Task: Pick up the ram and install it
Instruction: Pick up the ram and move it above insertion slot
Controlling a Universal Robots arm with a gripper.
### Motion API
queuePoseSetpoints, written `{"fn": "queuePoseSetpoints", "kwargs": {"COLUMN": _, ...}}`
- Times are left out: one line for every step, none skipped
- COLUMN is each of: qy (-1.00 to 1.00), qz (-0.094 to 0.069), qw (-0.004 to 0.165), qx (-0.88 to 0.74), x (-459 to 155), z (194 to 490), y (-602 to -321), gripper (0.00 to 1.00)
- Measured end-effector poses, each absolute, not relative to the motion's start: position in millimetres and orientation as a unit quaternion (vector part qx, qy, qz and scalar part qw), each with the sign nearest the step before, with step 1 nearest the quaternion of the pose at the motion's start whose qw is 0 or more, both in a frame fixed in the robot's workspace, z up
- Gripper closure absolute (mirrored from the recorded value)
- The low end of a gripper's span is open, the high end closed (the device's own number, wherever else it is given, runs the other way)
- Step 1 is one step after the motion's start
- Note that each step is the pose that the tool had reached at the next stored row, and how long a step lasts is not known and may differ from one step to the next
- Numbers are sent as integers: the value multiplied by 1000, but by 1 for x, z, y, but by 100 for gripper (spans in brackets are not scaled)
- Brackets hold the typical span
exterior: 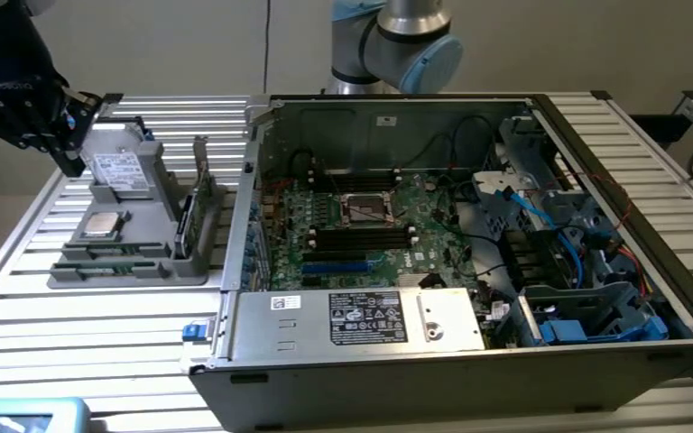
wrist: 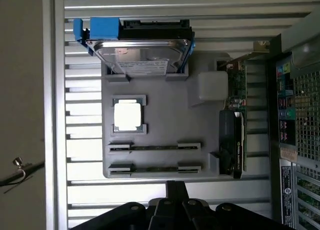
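**Green ram in its tray, gripper empty above**

Green and thin, the ram (wrist: 155,168) lies on edge in a slot of the grey tray (wrist: 165,125). A second stick (wrist: 155,147) lies parallel just beside it. The gripper (wrist: 175,192) hangs well above the tray, apart from both sticks, its jaws closed together on nothing. The open computer case (exterior: 587,361) stands beside the tray.

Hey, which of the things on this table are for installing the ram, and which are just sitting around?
For the job: ram sticks, grey tray holding them, motherboard slots, gripper with jaws shut.
Lying about: hard drive, CPU, expansion card.
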State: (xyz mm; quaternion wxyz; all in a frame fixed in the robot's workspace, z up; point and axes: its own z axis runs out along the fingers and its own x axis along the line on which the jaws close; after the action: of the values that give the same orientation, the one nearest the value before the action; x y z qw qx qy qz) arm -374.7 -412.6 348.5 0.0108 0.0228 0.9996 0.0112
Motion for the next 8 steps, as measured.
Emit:
{"fn": "queuePoseSetpoints", "kwargs": {"qy": 1000, "qz": 11, "qw": 11, "qx": 21, "x": -375, "z": 348, "y": -413, "gripper": 89}}
{"fn": "queuePoseSetpoints", "kwargs": {"qy": 1000, "qz": 11, "qw": 11, "qx": 13, "x": -375, "z": 347, "y": -413, "gripper": 89}}
{"fn": "queuePoseSetpoints", "kwargs": {"qy": 1000, "qz": 11, "qw": 11, "qx": 4, "x": -375, "z": 346, "y": -413, "gripper": 89}}
{"fn": "queuePoseSetpoints", "kwargs": {"qy": 1000, "qz": 11, "qw": 10, "qx": -5, "x": -375, "z": 345, "y": -413, "gripper": 89}}
{"fn": "queuePoseSetpoints", "kwargs": {"qy": 1000, "qz": 12, "qw": 10, "qx": -14, "x": -375, "z": 345, "y": -413, "gripper": 89}}
{"fn": "queuePoseSetpoints", "kwargs": {"qy": 1000, "qz": 12, "qw": 10, "qx": -23, "x": -375, "z": 344, "y": -413, "gripper": 89}}
{"fn": "queuePoseSetpoints", "kwargs": {"qy": 999, "qz": 12, "qw": 10, "qx": -32, "x": -375, "z": 343, "y": -413, "gripper": 89}}
{"fn": "queuePoseSetpoints", "kwargs": {"qy": 999, "qz": 12, "qw": 10, "qx": -41, "x": -375, "z": 343, "y": -413, "gripper": 89}}
